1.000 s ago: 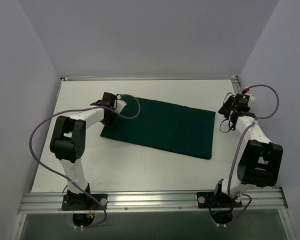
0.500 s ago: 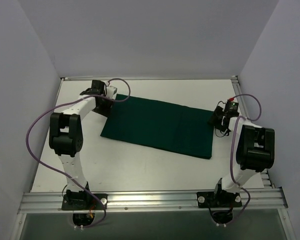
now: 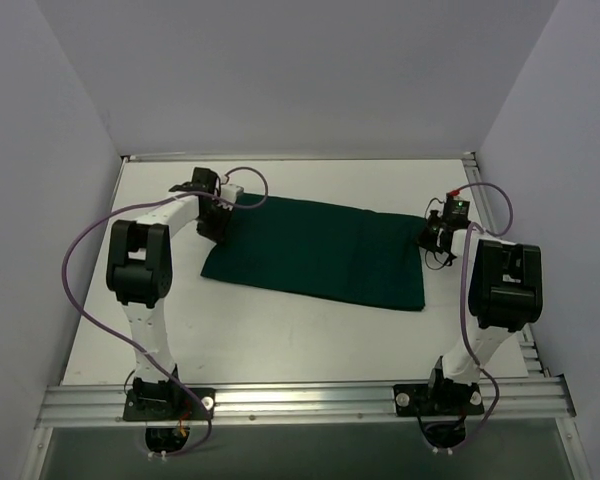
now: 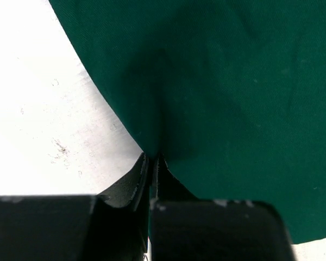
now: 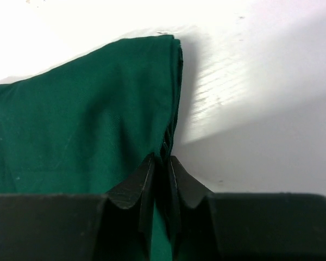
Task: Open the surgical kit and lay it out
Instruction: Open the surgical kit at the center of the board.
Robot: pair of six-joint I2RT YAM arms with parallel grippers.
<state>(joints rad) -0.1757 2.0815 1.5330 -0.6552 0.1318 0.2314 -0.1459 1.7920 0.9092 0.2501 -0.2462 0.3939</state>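
Observation:
The surgical kit shows only as a dark green cloth wrap [image 3: 320, 250], folded flat on the white table. My left gripper [image 3: 220, 222] is at the wrap's left edge, shut on it; in the left wrist view the cloth [image 4: 217, 87] is pinched between the gripper [image 4: 152, 159] tips. My right gripper [image 3: 432, 238] is at the wrap's right edge. The right wrist view has the gripper [image 5: 162, 160] shut on several stacked layers of the cloth's folded edge [image 5: 87, 109]. The tray and instruments are hidden.
The white table [image 3: 310, 330] is walled by grey panels on three sides. A metal rail [image 3: 300, 400] with both arm bases runs along the near edge. Purple cables [image 3: 80, 260] loop beside each arm.
Both grippers have come in to the wrap's side edges and closed on the cloth. The right arm swung in from the table's right side; the left gripper shifted slightly along the left edge.

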